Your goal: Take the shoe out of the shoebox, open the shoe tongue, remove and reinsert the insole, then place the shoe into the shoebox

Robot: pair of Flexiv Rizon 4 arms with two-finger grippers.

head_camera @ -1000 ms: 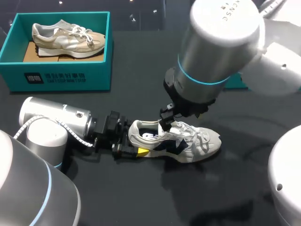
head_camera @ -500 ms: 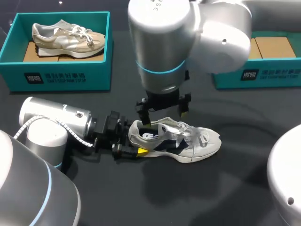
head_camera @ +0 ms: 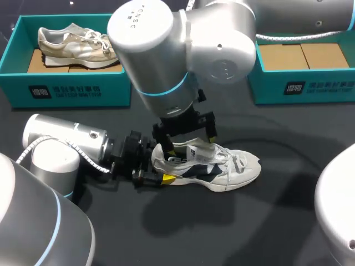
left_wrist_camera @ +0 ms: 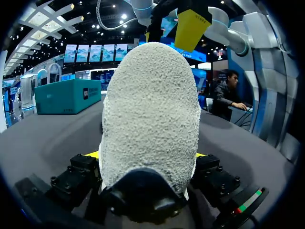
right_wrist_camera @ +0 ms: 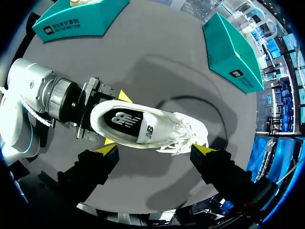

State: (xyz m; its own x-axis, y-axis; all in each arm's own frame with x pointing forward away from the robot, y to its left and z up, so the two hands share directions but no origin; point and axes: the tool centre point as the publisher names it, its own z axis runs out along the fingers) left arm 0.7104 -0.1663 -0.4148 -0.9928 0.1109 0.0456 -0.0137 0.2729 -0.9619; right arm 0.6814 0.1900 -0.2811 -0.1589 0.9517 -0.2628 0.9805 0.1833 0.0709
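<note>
**Dark tabletop: sneaker pinched at heel, right pincer spread overhead**

Head view. Black tabletop (head_camera: 288,210) carries a white and navy lace-up sneaker (head_camera: 208,166), lying upright near the middle with its toe toward the right arm's side. The left pincer (head_camera: 159,168) comes in level with the surface and pinches the sneaker's heel from both sides. The right pincer (head_camera: 188,141) hangs over the sneaker's opening, fingers spread. A teal cardboard shoebox with a brown insert (head_camera: 310,88) stands at the far right. A second teal shoebox (head_camera: 72,91) at the far left holds a beige sneaker (head_camera: 77,44).

Left wrist view. The sneaker's textured pale heel (left_wrist_camera: 150,109) sits between the left pincer's (left_wrist_camera: 147,160) two yellow tips, one pressed against each side. One yellow tip of the right pincer shows above the heel.

Right wrist view. The right pincer (right_wrist_camera: 156,149) is spread wide and hovers above the sneaker (right_wrist_camera: 143,129); neither finger touches it. The left pincer (right_wrist_camera: 116,119) clamps the heel. Both shoeboxes (right_wrist_camera: 233,52) (right_wrist_camera: 81,21) stand well apart from the sneaker.
</note>
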